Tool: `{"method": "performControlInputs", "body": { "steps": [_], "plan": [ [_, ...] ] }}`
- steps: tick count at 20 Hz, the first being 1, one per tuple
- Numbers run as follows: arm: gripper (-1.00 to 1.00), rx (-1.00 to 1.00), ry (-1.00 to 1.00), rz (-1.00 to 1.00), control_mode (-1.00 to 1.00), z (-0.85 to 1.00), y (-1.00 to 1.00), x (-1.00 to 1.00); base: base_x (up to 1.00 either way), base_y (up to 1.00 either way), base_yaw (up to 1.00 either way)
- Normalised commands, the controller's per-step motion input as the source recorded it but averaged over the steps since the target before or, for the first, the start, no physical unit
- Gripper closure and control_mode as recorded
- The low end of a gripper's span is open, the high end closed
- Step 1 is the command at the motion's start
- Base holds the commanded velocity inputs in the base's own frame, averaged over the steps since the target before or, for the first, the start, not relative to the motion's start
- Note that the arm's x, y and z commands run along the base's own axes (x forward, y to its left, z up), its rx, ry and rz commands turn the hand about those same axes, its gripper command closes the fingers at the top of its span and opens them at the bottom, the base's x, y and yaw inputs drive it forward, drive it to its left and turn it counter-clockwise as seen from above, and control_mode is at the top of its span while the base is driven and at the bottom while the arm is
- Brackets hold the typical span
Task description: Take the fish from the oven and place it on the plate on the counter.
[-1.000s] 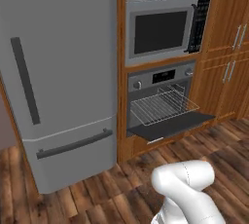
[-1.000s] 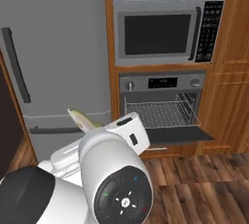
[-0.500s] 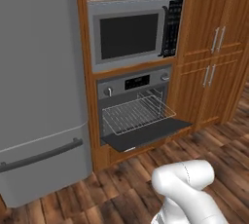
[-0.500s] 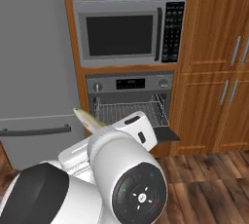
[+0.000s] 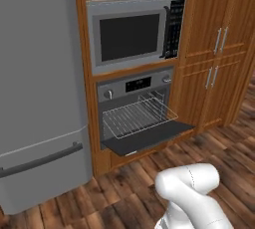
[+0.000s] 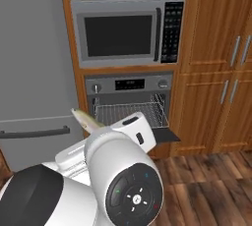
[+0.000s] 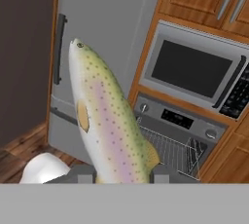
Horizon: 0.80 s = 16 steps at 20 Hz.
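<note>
A: Going left to right, what is there?

B: A grey fridge (image 5: 40, 98) on the left. Then the microwave (image 5: 135, 36), and under it the oven (image 5: 137, 116), its door (image 5: 149, 137) dropped flat and a wire rack (image 5: 137, 117) pulled out over it. The rack looks bare. Wooden cabinets (image 5: 219, 49) fill the right side.

A: So the fish is out?

B: Yes. In the hand view the fish (image 7: 104, 121) stands up between the two dark fingertips, head away from the hand, spotted greenish back and pink flank. The gripper (image 7: 121, 175) is part closed and clamped on its tail end. In the right base view its head (image 6: 84, 118) pokes out to the left of the white arm, in front of the oven and well clear of the rack.

A: How far along would you put it?

B: About halfway, I'd judge. The pickup and the lift out of the oven are done; the carry and the put-down are left.

A: And the plate?

B: Neither plate nor counter is ahead of the robot in these views, so I'd guess the base must turn or drive before the fish can be set down. The oven door is also not yet closed, though the task does not ask for that.
</note>
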Motion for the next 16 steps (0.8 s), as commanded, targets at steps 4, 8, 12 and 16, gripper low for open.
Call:
{"method": "performControlInputs", "body": {
  "steps": [4, 8, 12, 16],
  "plan": [
    [1.00, 0.00, 0.00, 0.00, 1.00, 0.00, 0.00, 0.00, 0.95, 0.10, 0.00],
    [1.00, 0.00, 0.00, 0.00, 1.00, 0.00, 0.00, 0.00, 1.00, 0.06, -0.02],
    [1.00, 0.00, 0.00, 0.00, 1.00, 0.00, 0.00, 0.00, 0.44, -0.67, -0.19],
    [1.00, 0.00, 0.00, 0.00, 1.00, 0.00, 0.00, 0.00, 0.04, -1.00, -0.38]
  ]
}}
